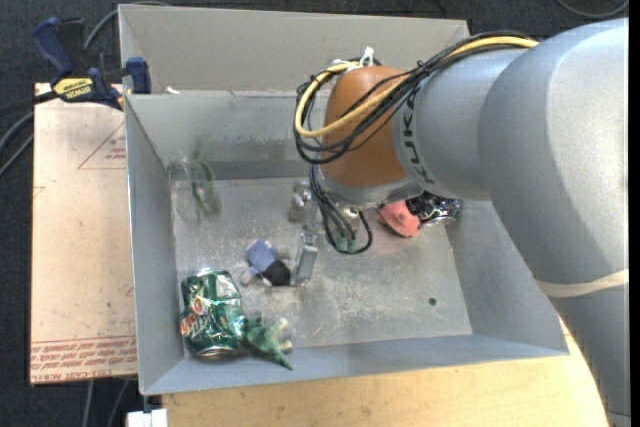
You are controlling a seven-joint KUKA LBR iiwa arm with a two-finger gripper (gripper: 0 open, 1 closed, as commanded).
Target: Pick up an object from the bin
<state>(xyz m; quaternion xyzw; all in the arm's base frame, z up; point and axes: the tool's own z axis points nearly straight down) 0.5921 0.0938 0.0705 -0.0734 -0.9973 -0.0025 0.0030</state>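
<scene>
My gripper [302, 233] hangs below the orange cover in the middle of the bin, its two metal fingers apart and nothing between them. The lower fingertip [305, 262] stands just right of a small blue-grey piece [261, 257] with a black bit [279, 276] beside it on the bin floor. A pink lump [401, 219] lies to the right of the gripper, next to a dark shiny thing [437, 208].
A crushed green can [210, 315] lies at the front left corner with a green toy figure [269, 340] against it. A clear plastic cup [196, 188] rests near the back left wall. The arm's thick body covers the bin's right side.
</scene>
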